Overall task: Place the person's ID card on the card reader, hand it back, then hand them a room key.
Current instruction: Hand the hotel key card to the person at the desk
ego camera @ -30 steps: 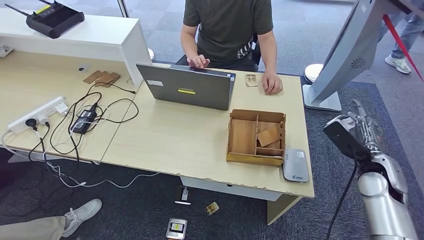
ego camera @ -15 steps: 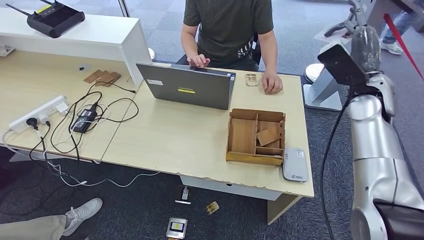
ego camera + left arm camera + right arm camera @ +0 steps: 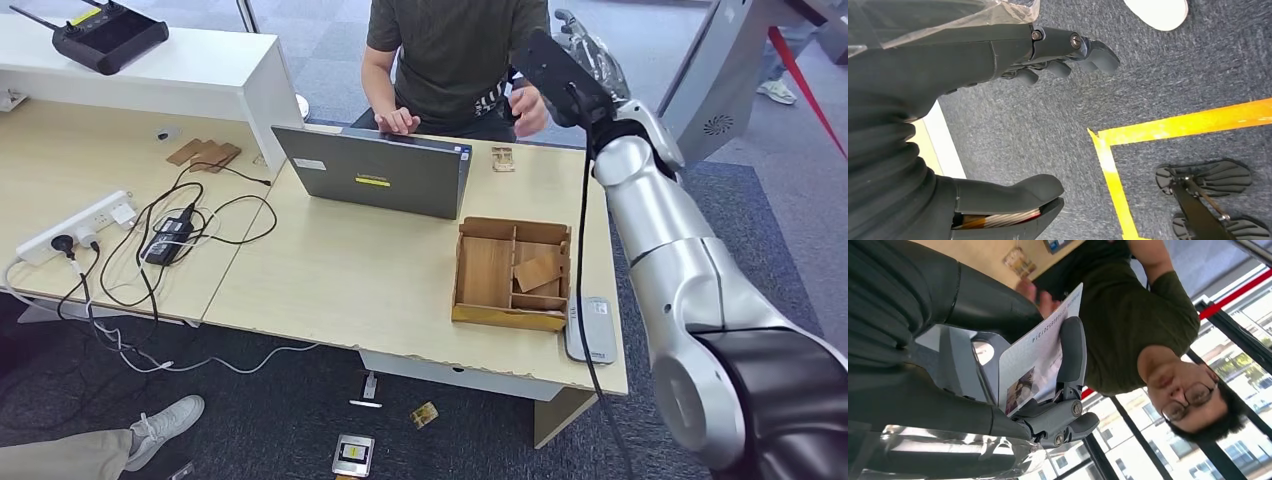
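Note:
My right hand [image 3: 587, 47] is stretched out over the desk's far edge toward the seated person [image 3: 455, 50]. It pinches a white ID card [image 3: 1034, 358] with a small photo between the thumb and the fingers [image 3: 1072, 352]. The person's raised hand [image 3: 528, 107] is close beside my hand. The grey card reader [image 3: 590, 330] lies at the desk's near right corner. Next to it stands a wooden divided box [image 3: 487, 272] with a wooden key card [image 3: 538, 272] inside. My left hand [image 3: 923, 100] hangs over the carpet, fingers apart, holding nothing.
An open laptop [image 3: 375, 172] faces the person, and a small card [image 3: 502, 158] lies on the desk beside it. A power strip [image 3: 75, 228] with tangled cables sits at the left. A white counter [image 3: 200, 70] carries a black device [image 3: 108, 35]. A grey stand [image 3: 705, 100] rises at the right.
My right arm has swung from beside the desk's right end up and leftward to the person. The person's hand has lifted off the desk toward my hand.

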